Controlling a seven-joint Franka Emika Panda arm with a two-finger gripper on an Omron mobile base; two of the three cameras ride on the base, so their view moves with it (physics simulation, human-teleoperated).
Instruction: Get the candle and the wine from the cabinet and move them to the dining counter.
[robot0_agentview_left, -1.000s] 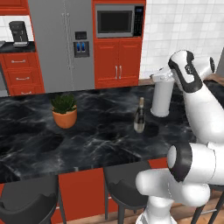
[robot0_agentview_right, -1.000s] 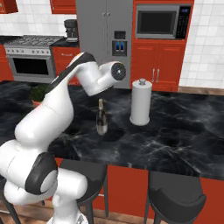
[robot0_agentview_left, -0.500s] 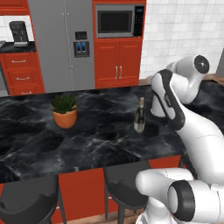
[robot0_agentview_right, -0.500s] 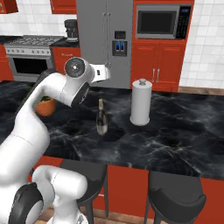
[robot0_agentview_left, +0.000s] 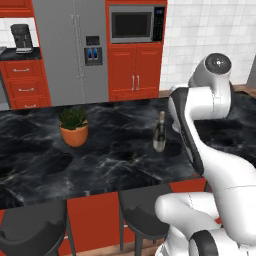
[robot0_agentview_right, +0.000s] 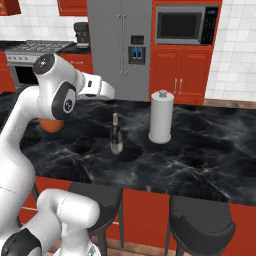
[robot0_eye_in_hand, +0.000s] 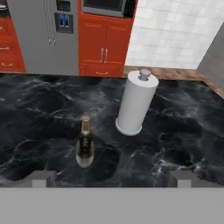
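Mostly the pictures are taken by the dining counter (robot0_agentview_left: 115, 155), a long black marble slab with white veins that runs across the kitchen, with a red panelled base and dark round stools (robot0_agentview_right: 200, 220) along its near edge. Behind it stands a grey fridge (robot0_agentview_right: 120, 47) with a water dispenser in its door, and beside the fridge a microwave (robot0_agentview_left: 136, 22) is built in above red double doors with short handles. A coffee machine (robot0_agentview_left: 21, 37) stands on the far worktop on the left. The white robot arm (robot0_agentview_left: 205, 130) bends high over the counter, its upper part above the marble. On the counter a tall white paper-towel roll (robot0_agentview_right: 161, 116) stands upright on its round foot. A small green plant in an orange pot (robot0_agentview_left: 74, 127) stands further to the left, well apart from the roll. The wine (robot0_eye_in_hand: 85, 142) stands upright on the marble between the plant and the roll, nearer to the roll but not touching it; it is a dark bottle with a gold neck and a pale label. The gripper (robot0_eye_in_hand: 111, 177) hangs above the counter with its two fingertips (robot0_eye_in_hand: 41, 177) spread wide apart and nothing between them; the bottle stands free, slightly ahead of the left fingertip.
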